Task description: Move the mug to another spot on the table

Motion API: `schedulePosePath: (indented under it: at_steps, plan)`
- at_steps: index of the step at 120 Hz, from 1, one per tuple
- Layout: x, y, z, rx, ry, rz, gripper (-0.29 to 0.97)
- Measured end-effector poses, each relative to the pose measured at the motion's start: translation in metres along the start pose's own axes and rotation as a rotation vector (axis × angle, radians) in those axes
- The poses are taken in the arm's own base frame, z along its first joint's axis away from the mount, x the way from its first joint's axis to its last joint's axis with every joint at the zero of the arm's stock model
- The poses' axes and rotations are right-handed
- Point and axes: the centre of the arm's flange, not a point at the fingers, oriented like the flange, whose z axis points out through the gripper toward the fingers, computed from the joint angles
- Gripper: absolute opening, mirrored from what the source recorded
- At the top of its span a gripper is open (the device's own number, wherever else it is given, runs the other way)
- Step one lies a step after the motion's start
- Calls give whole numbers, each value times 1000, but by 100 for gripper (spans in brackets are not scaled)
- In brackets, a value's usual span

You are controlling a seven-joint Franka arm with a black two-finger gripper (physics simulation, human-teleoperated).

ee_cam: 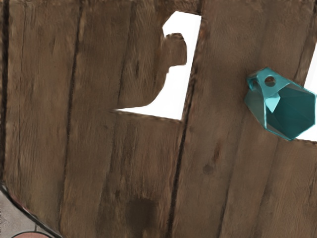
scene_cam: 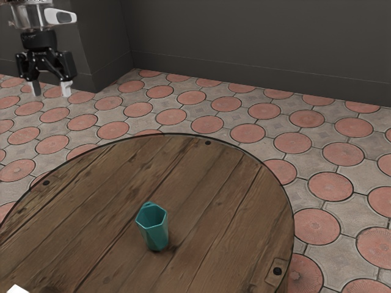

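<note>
Teal mug [scene_cam: 151,226] upright on wooden table [scene_cam: 214,183], hand [scene_cam: 53,84] spread, empty, high, well apart from mug

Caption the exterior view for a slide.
Open tool hangs at the exterior view's upper left, apart from the upright teal mug on the wooden table.

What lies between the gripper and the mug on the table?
Nothing: in the exterior view, the table is bare between the raised open gripper and the mug.

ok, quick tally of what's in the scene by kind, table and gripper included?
Teal mug: 1
Round wooden table: 1
Black gripper: 1
Total: 3
</note>
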Motion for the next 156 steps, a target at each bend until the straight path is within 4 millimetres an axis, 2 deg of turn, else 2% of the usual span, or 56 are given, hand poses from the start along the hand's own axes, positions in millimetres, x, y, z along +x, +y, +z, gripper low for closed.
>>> schedulePosePath:
  at_steps: [9,17,23,36,60,67,79,95,116,132,156]
  plan:
    - [11,9,1,15,77,29,67]
    - [17,27,16,23,111,62,66]
    - [20,42,37,25,121,84,66]
    - [32,73,95,27,117,111,66]
    - [69,130,154,-35,139,11,66]
    - [82,128,167,-69,142,-68,66]
    - [101,106,189,-112,138,-230,66]
    - [104,91,233,-112,80,-384,66]
    - [90,90,275,-120,1,-523,66]
    - [82,100,300,-148,-49,-624,66]
    - [86,118,316,-169,-40,-722,66]
